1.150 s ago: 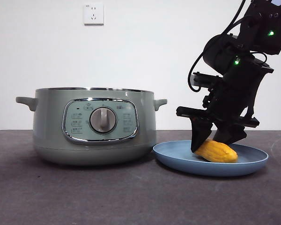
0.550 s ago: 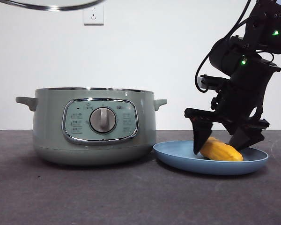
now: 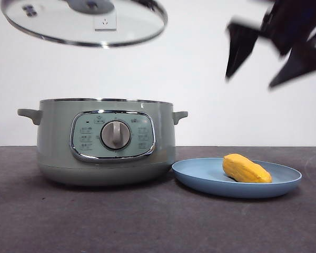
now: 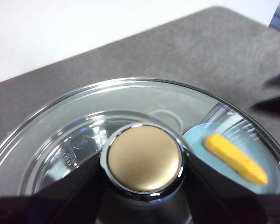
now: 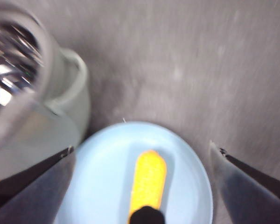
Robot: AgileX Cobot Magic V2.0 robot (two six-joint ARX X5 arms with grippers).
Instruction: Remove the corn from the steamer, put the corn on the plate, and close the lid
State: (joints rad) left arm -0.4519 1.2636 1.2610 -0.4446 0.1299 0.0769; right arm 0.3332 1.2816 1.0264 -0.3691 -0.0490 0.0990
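The corn [image 3: 246,168] lies on the light-blue plate [image 3: 200,182], to the right of the open sage-green steamer [image 3: 105,142]. My left gripper [image 4: 143,161] is shut on the knob of the glass lid [image 3: 84,23] and holds it tilted, high above the steamer. Through the lid the left wrist view shows the corn [image 4: 235,158] and the plate [image 4: 196,140]. My right gripper [image 3: 251,79] is open, empty and blurred, high above the plate. The right wrist view shows its jaws wide apart over the corn [image 5: 149,179] on the plate [image 5: 102,182].
The steamer and the plate stand on a dark grey table [image 3: 147,221] in front of a white wall. A wall socket [image 3: 105,20] shows through the lid. The steamer's side handle [image 5: 77,79] is close to the plate's rim.
My right gripper has risen from the plate to high above it, leaving the corn lying there. The lid has come down into view above the steamer.
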